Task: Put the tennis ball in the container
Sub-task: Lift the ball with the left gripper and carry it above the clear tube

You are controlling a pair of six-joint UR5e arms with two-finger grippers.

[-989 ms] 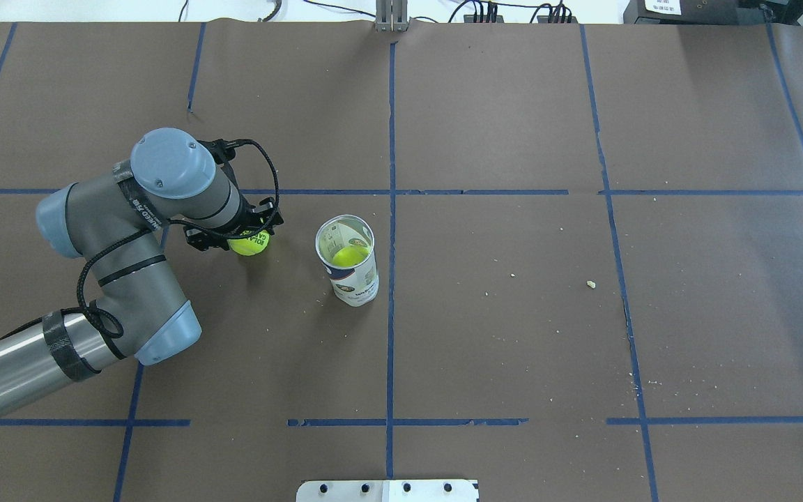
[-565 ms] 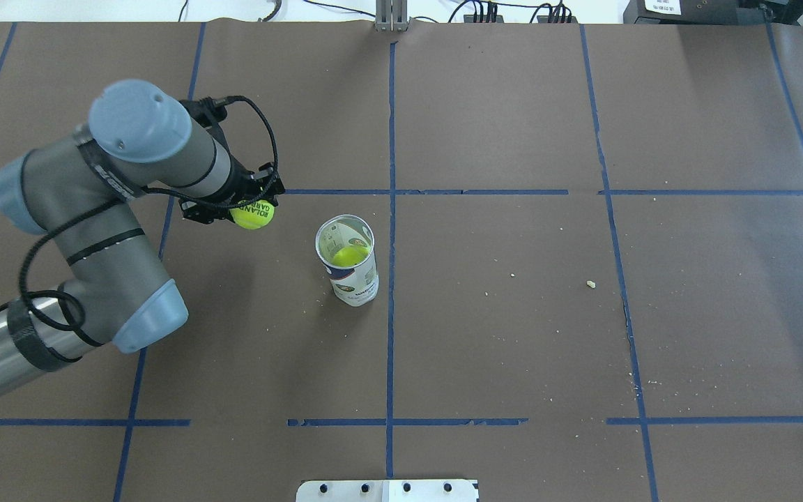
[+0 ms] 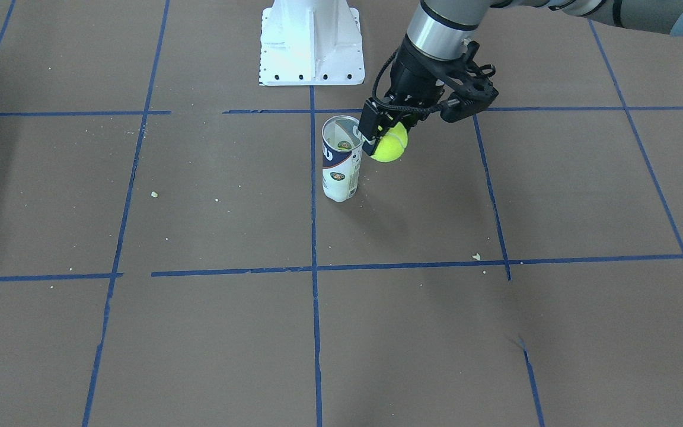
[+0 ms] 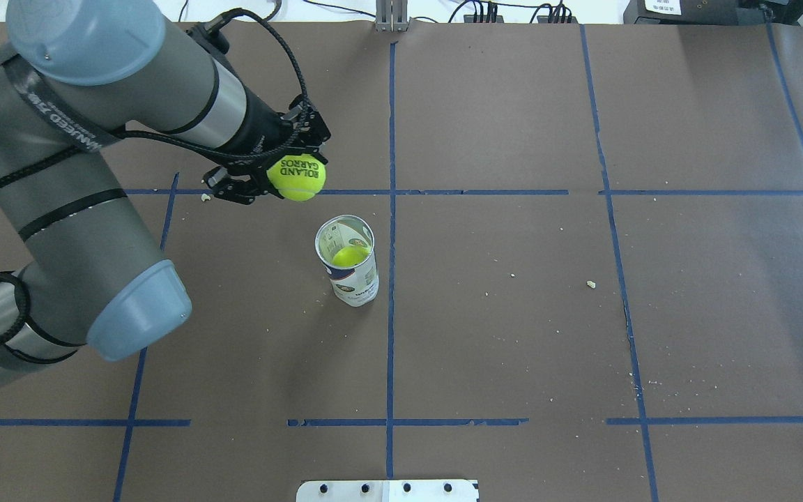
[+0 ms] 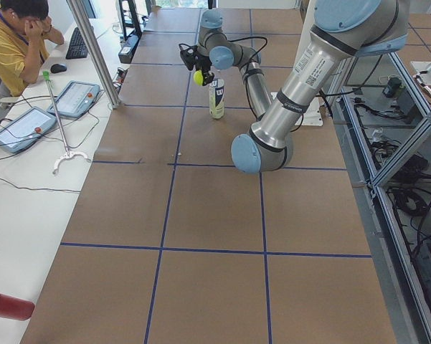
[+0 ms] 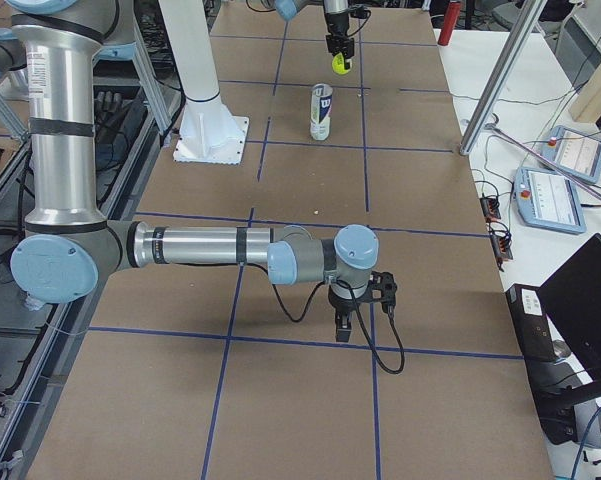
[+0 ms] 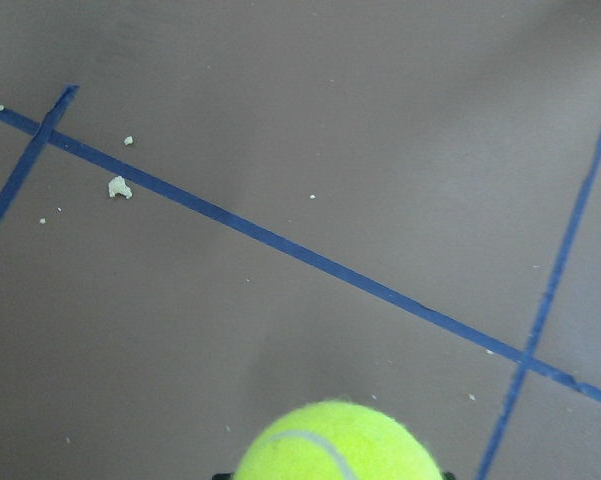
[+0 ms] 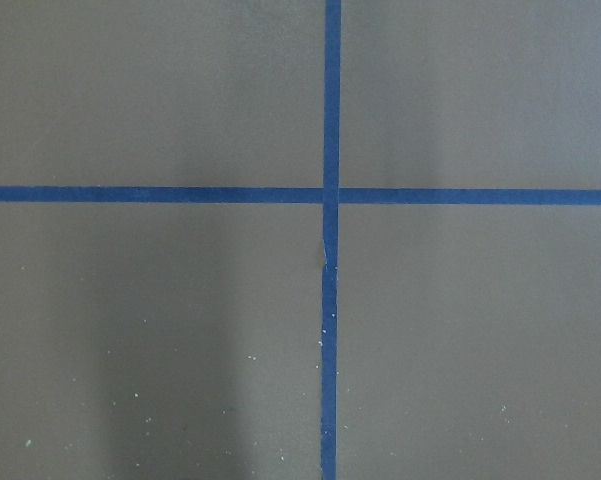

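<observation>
My left gripper [image 4: 288,176] is shut on the tennis ball [image 4: 297,179], a yellow-green ball with black "ROLAND GARROS" lettering, and holds it in the air. In the front view the ball [image 3: 390,144] hangs beside the rim of the container [image 3: 340,160]. The clear tube with its white and navy label stands upright [image 4: 347,259], and another yellow-green ball [image 4: 350,256] lies inside it. The left wrist view shows the ball's top [image 7: 340,445] over bare table. My right gripper [image 6: 360,312] shows clearly only in the right side view, far from the tube; I cannot tell its state.
The white metal base [image 3: 310,44] stands behind the tube on the robot's side. Blue tape lines cross the brown table cover, and small crumbs [image 4: 590,284] lie scattered. An operator [image 5: 14,36] sits at a side desk with tablets.
My left gripper has lifted the tennis ball off the table and carried it up and toward the tube. The tube has not moved.
</observation>
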